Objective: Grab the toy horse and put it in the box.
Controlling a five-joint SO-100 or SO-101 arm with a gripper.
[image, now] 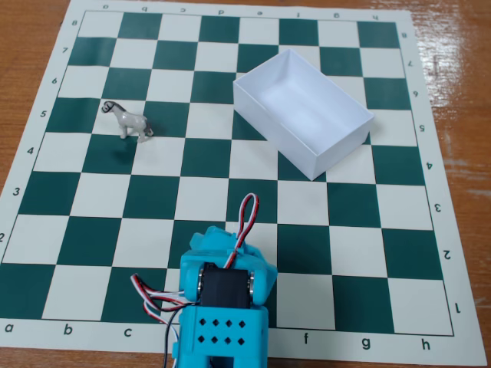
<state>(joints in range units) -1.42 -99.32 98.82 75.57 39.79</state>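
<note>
The toy horse [127,120] is a tiny glossy white-grey figurine with a dark mane. It stands upright on the chessboard's left side, around the row marked 5. The box [303,112] is white, shallow and open-topped. It sits at an angle on the upper right of the board and looks empty. My blue arm [222,307] is folded at the bottom centre. Its gripper [224,239] points up the board, well short of both the horse and the box. The arm's body hides the jaws, so I cannot tell how they stand. Nothing shows in them.
A green and white chessboard mat [360,253] covers a wooden table [460,92]. Red, white and black cables [247,215] loop over the arm. The mat's edges lie close to the frame's sides.
</note>
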